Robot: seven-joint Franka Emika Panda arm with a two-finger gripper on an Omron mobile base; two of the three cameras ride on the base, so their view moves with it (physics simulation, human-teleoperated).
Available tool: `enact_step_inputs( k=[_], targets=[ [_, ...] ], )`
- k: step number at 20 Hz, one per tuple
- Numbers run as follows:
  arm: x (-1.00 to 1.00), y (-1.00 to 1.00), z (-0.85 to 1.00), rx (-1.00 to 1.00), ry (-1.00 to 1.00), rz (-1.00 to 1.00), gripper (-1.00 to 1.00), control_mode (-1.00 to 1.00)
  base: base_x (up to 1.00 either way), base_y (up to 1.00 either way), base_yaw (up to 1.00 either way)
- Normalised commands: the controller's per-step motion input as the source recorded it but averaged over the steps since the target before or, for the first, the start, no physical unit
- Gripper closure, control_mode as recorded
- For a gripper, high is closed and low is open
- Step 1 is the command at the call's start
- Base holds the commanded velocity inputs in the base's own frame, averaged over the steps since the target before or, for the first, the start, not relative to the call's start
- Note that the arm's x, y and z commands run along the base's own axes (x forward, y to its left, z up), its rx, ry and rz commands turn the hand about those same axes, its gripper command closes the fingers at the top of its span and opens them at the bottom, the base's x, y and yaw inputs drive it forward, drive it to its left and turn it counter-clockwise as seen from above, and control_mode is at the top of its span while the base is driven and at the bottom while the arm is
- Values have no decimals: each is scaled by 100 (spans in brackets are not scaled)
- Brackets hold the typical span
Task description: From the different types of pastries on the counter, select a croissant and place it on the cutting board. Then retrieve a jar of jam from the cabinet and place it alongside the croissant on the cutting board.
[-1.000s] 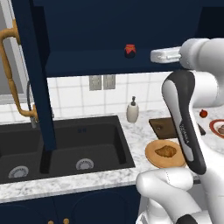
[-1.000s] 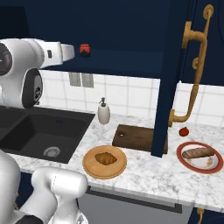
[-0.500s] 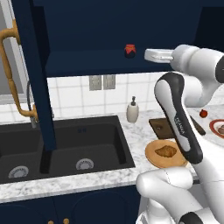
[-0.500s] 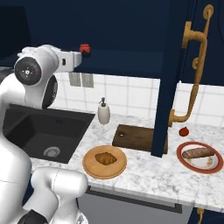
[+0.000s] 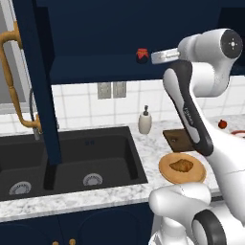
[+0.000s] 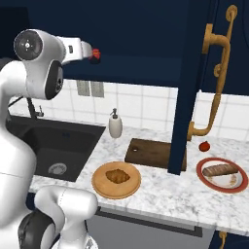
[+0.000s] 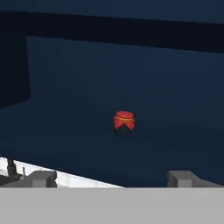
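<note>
The jar of jam (image 7: pixel 124 123), small and dark with a red top, stands on the shelf inside the open navy cabinet (image 5: pixel 95 72); it also appears as the jar (image 5: pixel 141 55) and the jar (image 6: pixel 96 54) in the base views. My gripper (image 7: pixel 111 178) is open, its fingers wide apart, level with the jar and a short way in front of it. The gripper (image 5: pixel 153 57) nears the jar from the right. The croissant (image 6: pixel 115 175) lies on a round tan plate (image 6: pixel 99 185). The dark cutting board (image 6: pixel 148 151) is bare.
An open cabinet door (image 6: pixel 189 82) with a brass handle (image 6: pixel 216 82) hangs over the board's right end. The other door (image 5: pixel 40 72) hangs over the black sink (image 5: pixel 91 158). A soap bottle (image 6: pixel 115 125), a small red ball (image 6: pixel 204 145) and a roll on a red plate (image 6: pixel 220 170) are on the counter.
The arm has swung its upper joints round and the hand has moved closer to the jar on the shelf. The jar, croissant and board have stayed put.
</note>
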Motion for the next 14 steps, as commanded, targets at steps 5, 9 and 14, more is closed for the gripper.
enact_step_inputs(
  k=[5,9,14],
  targets=[
    [36,-10,-22,9,0,-1,-100,-100,0,0,0],
    [50,0,-46,3,0,0,-100,-100,0,0,0],
    [44,3,-15,1,2,0,-100,-100,0,0,0]
  ],
)
